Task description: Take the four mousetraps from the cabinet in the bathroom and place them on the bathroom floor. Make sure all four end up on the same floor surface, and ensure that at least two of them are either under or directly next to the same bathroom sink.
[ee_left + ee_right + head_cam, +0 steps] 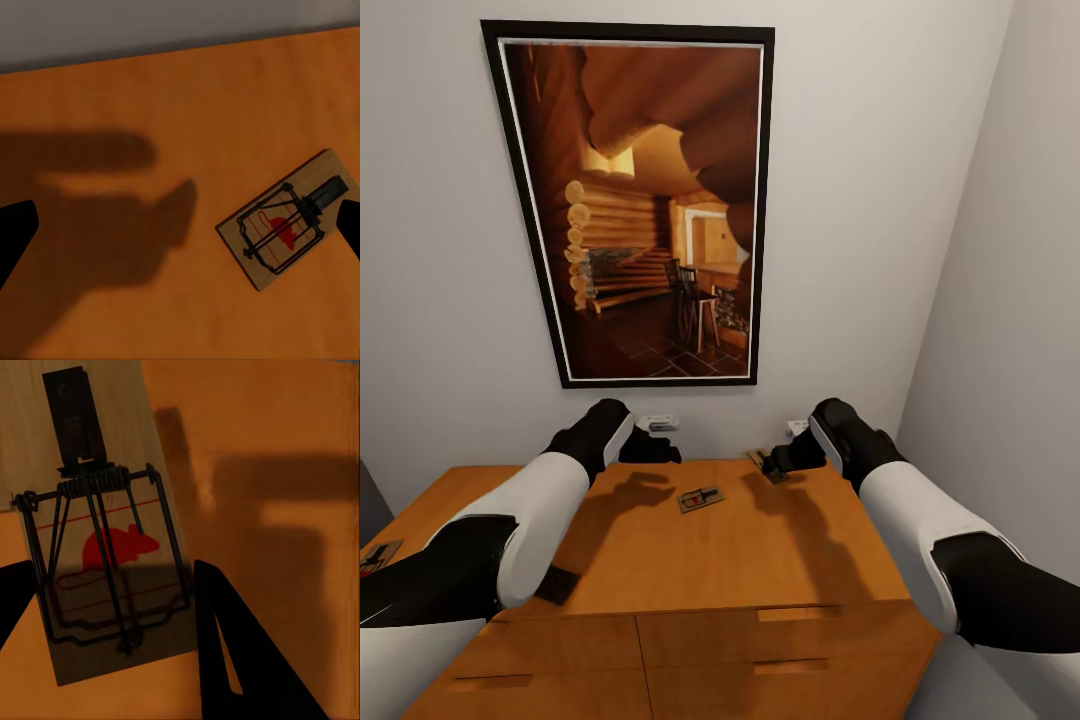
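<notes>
- Head view: the cabinet (740, 560) fills the lower frame, its flat orange-brown worktop running back to a grey wall. A dark-framed picture (645, 205) of a log cabin hangs at upper centre. One mousetrap (701, 497) lies flat near the middle of the worktop. A second mousetrap (768, 466) is by the back edge, right of centre, at the right end effector (785, 462). A third mousetrap (378, 555) shows at the far left edge. The left end effector (655, 450) hovers left of centre by the back edge; whether it is open is hard to tell here.
- Left wrist view: the left end effector (180, 225) is spread wide, dark fingertips (15, 229) at both side edges, holding nothing. The middle mousetrap (286, 221) lies tilted at right, just beside one fingertip.
- Right wrist view: the right end effector (105, 600) is around the near end of the second mousetrap (101, 521), a finger (225, 645) by each side edge; contact is unclear.
</notes>
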Controlling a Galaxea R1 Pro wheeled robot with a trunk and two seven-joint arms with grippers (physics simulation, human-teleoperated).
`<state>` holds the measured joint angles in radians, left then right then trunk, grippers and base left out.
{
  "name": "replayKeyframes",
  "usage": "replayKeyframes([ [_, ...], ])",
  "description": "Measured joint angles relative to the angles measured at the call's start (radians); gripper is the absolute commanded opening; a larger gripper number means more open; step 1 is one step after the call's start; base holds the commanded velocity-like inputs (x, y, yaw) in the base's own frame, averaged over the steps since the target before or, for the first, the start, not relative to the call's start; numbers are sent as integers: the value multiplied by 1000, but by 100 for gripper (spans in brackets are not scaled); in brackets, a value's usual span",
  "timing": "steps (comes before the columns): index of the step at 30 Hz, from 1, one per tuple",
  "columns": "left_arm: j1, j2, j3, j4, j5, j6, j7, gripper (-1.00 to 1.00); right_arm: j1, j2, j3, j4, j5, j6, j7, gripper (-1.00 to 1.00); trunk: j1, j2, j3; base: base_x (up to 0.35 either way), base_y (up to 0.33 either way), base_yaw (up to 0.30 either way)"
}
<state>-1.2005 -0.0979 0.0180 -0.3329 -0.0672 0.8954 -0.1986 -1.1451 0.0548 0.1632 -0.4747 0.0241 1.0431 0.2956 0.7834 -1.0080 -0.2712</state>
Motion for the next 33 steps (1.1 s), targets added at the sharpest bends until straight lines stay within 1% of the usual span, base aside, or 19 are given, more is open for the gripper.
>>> replayKeyframes([
  [6,0,0,0,0,0,-1,1,100,0,-16,0,1,-1,0,3,-100,0,0,0,0,0,0],
  [11,0,0,0,1,1,-1,1,100,0,-21,0,2,-3,0,1,-100,0,0,0,0,0,0],
  [20,0,0,0,-1,1,-1,1,100,0,-21,1,12,-3,0,-3,-100,0,0,0,0,0,0],
  [25,0,0,0,0,-1,-1,-8,100,0,-21,0,65,0,0,-6,-100,0,0,0,0,0,0],
  [28,0,-5,0,0,-1,-2,-15,100,0,-20,0,87,0,0,-6,-100,0,0,0,0,0,0],
  [33,0,-10,-1,0,-4,-1,-24,100,0,-20,-1,99,0,0,-6,-100,0,0,0,0,0,0],
])
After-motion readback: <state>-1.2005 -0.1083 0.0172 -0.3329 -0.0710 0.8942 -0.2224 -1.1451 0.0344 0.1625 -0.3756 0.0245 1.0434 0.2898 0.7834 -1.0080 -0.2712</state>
